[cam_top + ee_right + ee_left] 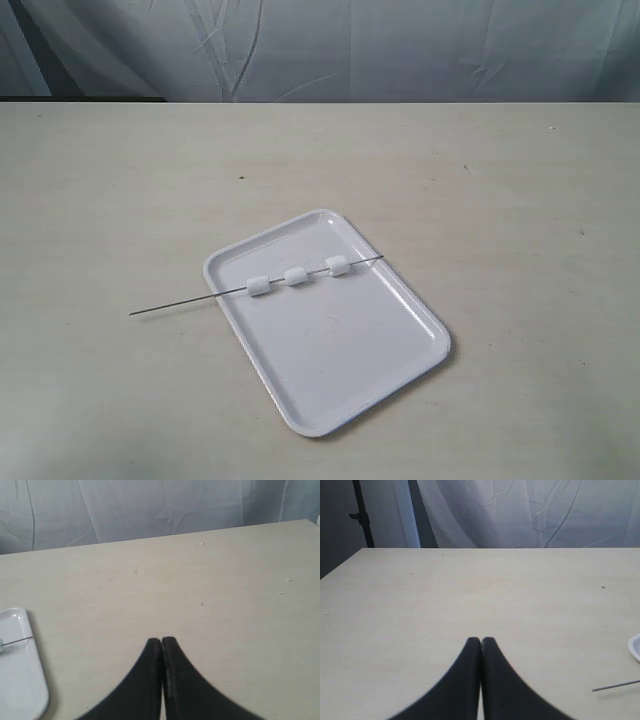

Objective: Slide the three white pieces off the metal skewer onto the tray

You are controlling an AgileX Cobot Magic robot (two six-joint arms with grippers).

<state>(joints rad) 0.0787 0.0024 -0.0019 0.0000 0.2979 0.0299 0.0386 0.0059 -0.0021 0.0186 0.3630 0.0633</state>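
pale desk [500, 180] holds a thin grey metal skewer [170, 306], three small white cylindrical pieces [296, 277] threaded, across a glossy white rectangular tray [340, 350], apart from the closed, empty left claw [481, 640] and right claw [161, 640]; likely first step: grasp its bare end.

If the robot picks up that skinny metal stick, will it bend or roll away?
Probably stiff: the stick lies dead straight though it bridges the tray rim. It looks very thin and smooth, so likely light and slippery to pinch. The three white pieces threaded on it should stop it rolling, but may weigh that end down.
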